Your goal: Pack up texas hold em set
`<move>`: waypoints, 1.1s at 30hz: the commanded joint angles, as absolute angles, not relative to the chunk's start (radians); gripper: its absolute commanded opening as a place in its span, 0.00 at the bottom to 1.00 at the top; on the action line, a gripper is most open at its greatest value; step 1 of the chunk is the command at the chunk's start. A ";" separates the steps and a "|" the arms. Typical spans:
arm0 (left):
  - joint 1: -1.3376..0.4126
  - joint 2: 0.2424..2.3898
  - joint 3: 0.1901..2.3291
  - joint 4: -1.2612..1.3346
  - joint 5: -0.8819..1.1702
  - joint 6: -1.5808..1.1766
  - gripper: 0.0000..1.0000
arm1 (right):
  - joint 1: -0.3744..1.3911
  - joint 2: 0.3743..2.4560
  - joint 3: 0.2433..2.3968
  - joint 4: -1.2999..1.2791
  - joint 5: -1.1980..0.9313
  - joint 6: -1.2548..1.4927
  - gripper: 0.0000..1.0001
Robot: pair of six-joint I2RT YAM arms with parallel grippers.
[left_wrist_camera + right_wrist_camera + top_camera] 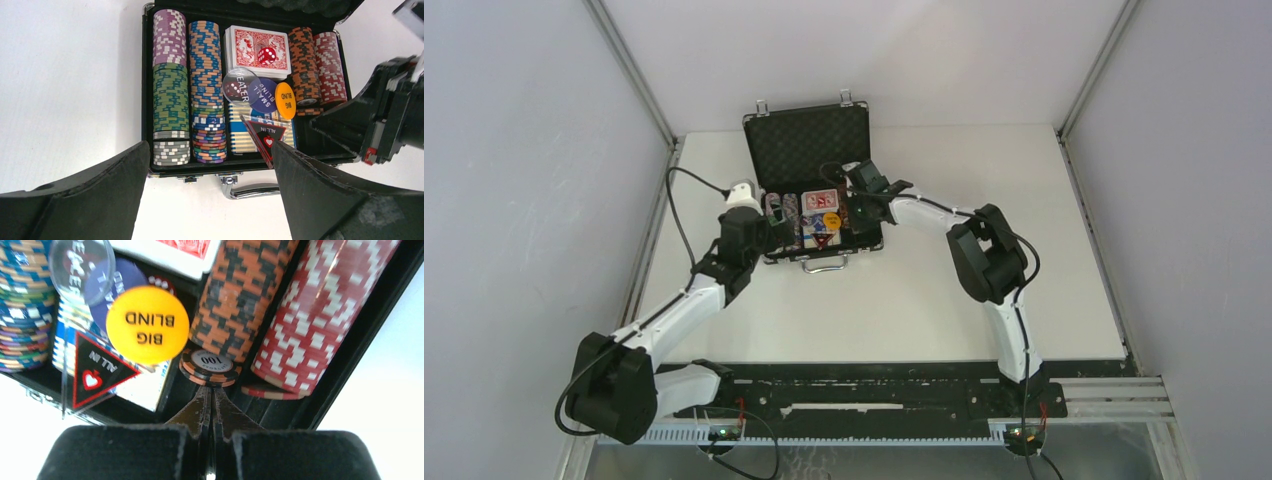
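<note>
I see the white table (924, 310) with the black case (146, 90) sitting toward its far side, its lid (809, 145) standing open at the back and its metal handle (250, 189) facing the arms. My left gripper (210, 145) hangs by the case's left end, fingers spread wide and holding nothing. My right gripper (210, 390) reaches into the right end of the case with its fingers pressed together and nothing between them, the tips right at an orange and black chip (210, 364) lying flat at the near end of its row; I cannot tell whether they touch it. The case is packed with four rows of chips: a purple, green and grey row (170, 85) on the left, a blue and orange row (206, 90) beside it, then an orange and black row (304, 65) and a red and white row (330, 65) on the right. Between them lie a red deck (250, 42) at the back and a blue deck (239, 137) at the front. A red die (266, 55) rests on the red deck. Overlapping on the blue deck are a clear dealer button (241, 86), a purple small blind button (264, 96) and a yellow big blind button (285, 100). A clear triangular all-in marker (265, 137) lies tilted there, its point reaching over the front wall.
</note>
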State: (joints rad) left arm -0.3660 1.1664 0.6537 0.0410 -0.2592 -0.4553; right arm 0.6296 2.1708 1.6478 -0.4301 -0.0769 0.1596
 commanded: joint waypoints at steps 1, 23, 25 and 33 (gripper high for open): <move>-0.368 1.178 0.672 0.074 -0.251 -0.460 0.96 | 0.610 2.195 1.750 -0.426 -0.063 0.152 0.00; -0.368 1.195 0.678 0.075 -0.221 -0.465 0.96 | 0.658 2.045 1.732 -0.470 -0.057 0.114 0.00; -0.367 1.192 0.677 0.074 -0.227 -0.470 0.96 | 0.668 2.027 1.726 -0.469 -0.053 0.114 0.00; -0.367 1.198 0.680 0.061 -0.277 -0.509 0.95 | 0.670 2.015 1.732 -0.462 -0.068 0.117 0.00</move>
